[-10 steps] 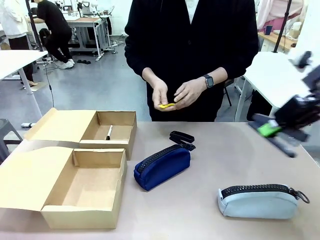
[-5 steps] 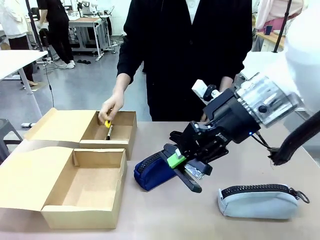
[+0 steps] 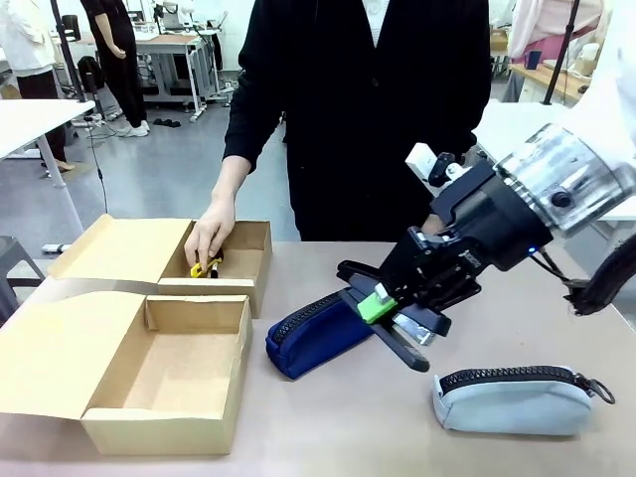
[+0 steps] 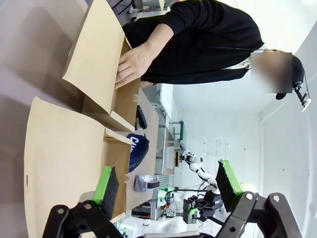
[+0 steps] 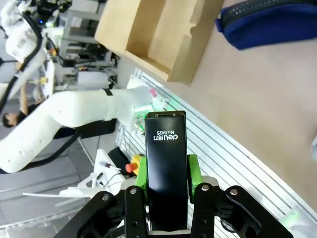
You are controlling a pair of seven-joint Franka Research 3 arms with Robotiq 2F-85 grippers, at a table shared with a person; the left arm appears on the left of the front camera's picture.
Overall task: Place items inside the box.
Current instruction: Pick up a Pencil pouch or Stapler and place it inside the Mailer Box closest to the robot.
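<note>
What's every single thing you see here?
near cardboard box: one, brown, front left, open
far cardboard box: one, brown, behind it, open
yellow utility knife: one, yellow, in far box
navy blue zip pouch: one, table middle
grey zip pouch: one, front right
small black object: one, behind navy pouch
black stapler: one, in right arm's jaws
table: one, beige
person's hand: one, on the knife
right arm: one, white, jaws shut on stapler
left arm: one, white, jaws open, empty

Grey floor (image 3: 179, 169), white table (image 3: 30, 114) at left, second white table (image 3: 542, 149) at right, workbench (image 3: 174, 45) far back.
</note>
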